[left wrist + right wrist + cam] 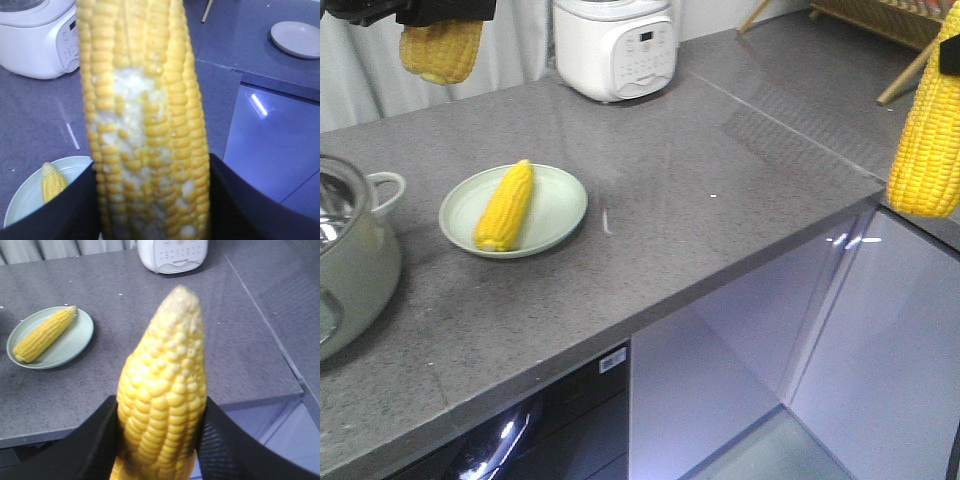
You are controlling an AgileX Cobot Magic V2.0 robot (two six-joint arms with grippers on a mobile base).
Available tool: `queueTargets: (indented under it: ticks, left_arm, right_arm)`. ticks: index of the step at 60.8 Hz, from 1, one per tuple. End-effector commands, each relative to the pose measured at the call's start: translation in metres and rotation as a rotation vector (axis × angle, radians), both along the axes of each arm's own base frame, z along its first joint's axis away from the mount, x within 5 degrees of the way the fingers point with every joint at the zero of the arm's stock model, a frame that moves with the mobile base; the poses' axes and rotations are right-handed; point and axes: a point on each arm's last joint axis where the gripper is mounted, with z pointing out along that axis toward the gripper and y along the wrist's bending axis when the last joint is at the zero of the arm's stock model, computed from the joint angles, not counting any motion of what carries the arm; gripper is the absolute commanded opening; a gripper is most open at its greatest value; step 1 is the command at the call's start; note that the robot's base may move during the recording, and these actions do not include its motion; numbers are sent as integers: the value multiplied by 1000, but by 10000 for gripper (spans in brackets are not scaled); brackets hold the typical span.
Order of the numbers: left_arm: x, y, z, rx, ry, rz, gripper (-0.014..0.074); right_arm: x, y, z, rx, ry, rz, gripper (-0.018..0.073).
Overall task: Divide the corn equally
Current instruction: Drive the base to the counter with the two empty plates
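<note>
One cob of corn (505, 206) lies lengthwise on a pale green plate (563, 200) on the grey countertop (720, 190). A second cob (145, 125) is clamped between the black fingers of the left gripper (150, 210), held in the air above the counter. A third cob (162, 390) is pinched fast in the right gripper (160, 440), aloft near the counter's right corner. A white rice cooker (615, 45) stands at the back. A pale green pot (355, 265) sits left of the plate.
</note>
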Motion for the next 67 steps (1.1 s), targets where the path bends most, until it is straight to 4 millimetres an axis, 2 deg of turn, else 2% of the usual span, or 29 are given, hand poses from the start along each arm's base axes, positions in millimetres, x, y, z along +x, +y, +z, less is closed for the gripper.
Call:
queueTargets:
  ticks: [1,67]
  left_arm:
    - [-14,2,25,-73,-104,11,129]
    - [-14,2,25,-73,-104,11,129]
  right_arm:
    - [-6,2,16,25,-91,-14,245]
    - [-6,2,16,25,-91,-14,245]
